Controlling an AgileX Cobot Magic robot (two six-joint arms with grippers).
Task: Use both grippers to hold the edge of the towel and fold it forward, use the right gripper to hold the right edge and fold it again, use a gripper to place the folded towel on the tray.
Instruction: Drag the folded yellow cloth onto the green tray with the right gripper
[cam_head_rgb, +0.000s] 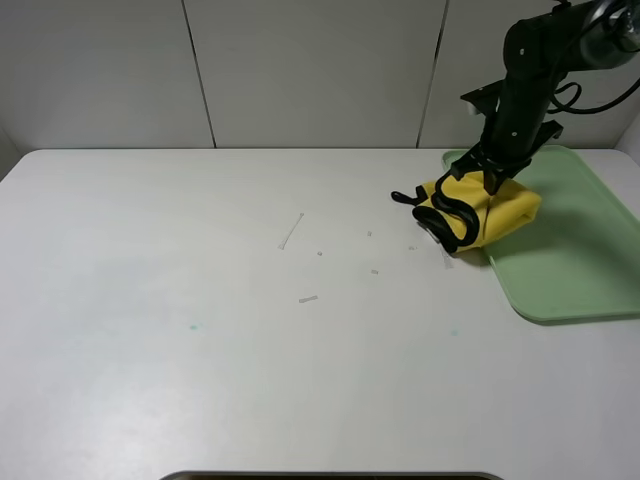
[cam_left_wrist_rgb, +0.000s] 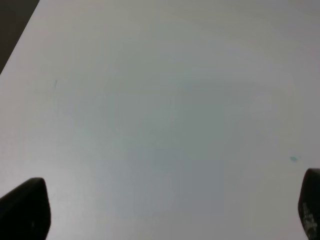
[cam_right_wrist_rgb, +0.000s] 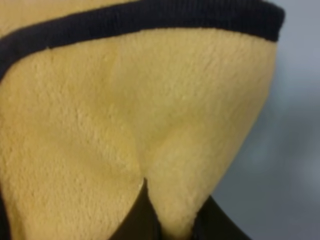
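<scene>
The towel (cam_head_rgb: 500, 208) is a bunched yellow bundle hanging at the tray's left rim, partly over the white table. Its black edge (cam_head_rgb: 440, 215) curls in loops on the side facing the table. My right gripper (cam_head_rgb: 489, 180) comes down from the black arm and is shut on the towel's top. In the right wrist view the yellow towel (cam_right_wrist_rgb: 125, 125) fills the picture, its black edge (cam_right_wrist_rgb: 150, 17) runs across it, and a fold is pinched between the dark fingers (cam_right_wrist_rgb: 135, 220). The pale green tray (cam_head_rgb: 580, 250) lies at the right. My left gripper (cam_left_wrist_rgb: 167, 207) is open over bare table.
Small scraps (cam_head_rgb: 291, 231) and specks lie on the white table (cam_head_rgb: 200, 300) near its middle. A panelled wall stands behind the table. The left arm does not show in the exterior high view.
</scene>
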